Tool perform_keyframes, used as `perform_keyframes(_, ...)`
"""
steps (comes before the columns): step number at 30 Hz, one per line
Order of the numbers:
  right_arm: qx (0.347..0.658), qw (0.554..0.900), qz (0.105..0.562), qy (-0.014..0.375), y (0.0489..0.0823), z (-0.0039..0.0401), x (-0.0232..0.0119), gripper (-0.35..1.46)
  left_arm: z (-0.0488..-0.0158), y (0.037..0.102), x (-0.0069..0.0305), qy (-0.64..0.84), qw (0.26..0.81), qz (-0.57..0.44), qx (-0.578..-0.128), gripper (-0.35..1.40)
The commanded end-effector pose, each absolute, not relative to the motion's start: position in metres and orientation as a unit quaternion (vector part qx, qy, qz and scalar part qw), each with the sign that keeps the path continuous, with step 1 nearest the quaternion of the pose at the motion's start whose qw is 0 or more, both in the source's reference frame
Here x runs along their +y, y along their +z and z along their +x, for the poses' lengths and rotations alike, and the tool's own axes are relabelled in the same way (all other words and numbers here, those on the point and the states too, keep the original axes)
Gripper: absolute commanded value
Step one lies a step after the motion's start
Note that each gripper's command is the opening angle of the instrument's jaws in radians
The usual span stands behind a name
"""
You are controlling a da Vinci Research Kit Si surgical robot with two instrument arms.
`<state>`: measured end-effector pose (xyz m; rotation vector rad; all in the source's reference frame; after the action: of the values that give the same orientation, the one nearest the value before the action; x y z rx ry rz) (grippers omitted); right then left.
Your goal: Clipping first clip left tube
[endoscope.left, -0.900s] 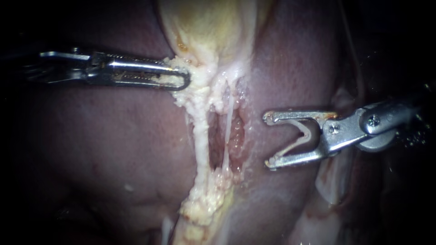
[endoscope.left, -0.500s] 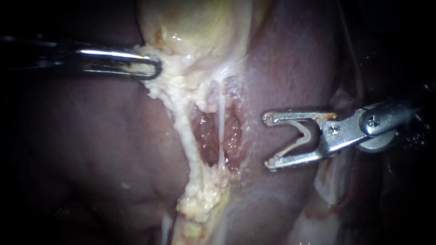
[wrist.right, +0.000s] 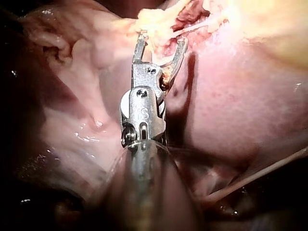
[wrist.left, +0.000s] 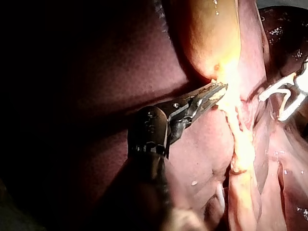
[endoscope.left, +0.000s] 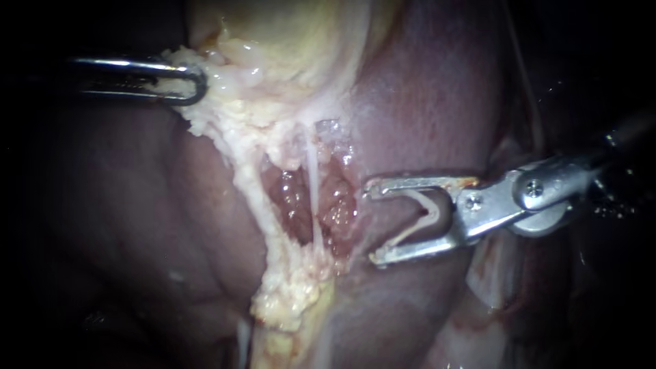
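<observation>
1. Quick layout. The left tube (endoscope.left: 249, 198) is the thick fatty strand running off the gallbladder (endoscope.left: 294, 34) neck, on the side of the neck where the left instrument (endoscope.left: 195, 83) has hold. The right tube (endoscope.left: 311, 198) is the thin pale strand off the same neck, on the side toward the right instrument (endoscope.left: 372, 224). Neither tube has a clip on it yet.
2. Jaws. The left jaws lie closed flat on the fat (endoscope.left: 205, 116) at the gallbladder neck and pull it taut. The right jaws stand wide apart with a pale V-shaped clip (endoscope.left: 429, 212) seated between them and touching both. There's no tissue in them.
3. How I'd do it. The thin tube sits between the clip and the target, so that's the trap.
   - Get the jaws past the thin tube and straddle only the thick strand.
   - Go in square across it, with the tube deep in the V.
   - Make sure both tips show beyond the tube before squeezing.
   - Stay a bit away from the gallbladder neck so there's room for more clips.
   - Don't scoop up liver (endoscope.left: 424, 102).
   - The left side just needs to hold steady tension.
4. What's changed. The left instrument has dragged the fat further out from the gallbladder neck. The left tube now runs at more of a slant, and the gap between the two tubes has opened up. The right instrument has crept in closer to the tubes, and its jaws are just as wide as before.
</observation>
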<state>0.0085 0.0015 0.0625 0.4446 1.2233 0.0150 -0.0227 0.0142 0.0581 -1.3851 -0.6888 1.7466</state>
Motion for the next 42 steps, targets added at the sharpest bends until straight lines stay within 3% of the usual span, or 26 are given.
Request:
perform_keyframes(1,0.565,0.797,0.214,0.021,0.0629,0.0091,0.0012,0.49,-0.0228,0.0582,0.0142,0.689,0.393,-0.546,-0.272,-0.35)
perform_keyframes(11,0.561,0.793,0.234,0.022,0.0656,0.0139,0.0,0.49,-0.0234,0.0582,0.0141,0.689,0.393,-0.546,-0.271,-0.35)
perform_keyframes(30,0.596,0.758,0.264,0.022,0.0672,0.0189,-0.0006,0.48,-0.0239,0.0582,0.0141,0.688,0.393,-0.546,-0.272,-0.35)
perform_keyframes(42,0.609,0.727,0.317,0.006,0.068,0.0218,-0.0025,0.46,-0.0245,0.0584,0.0142,0.688,0.393,-0.546,-0.271,-0.35)
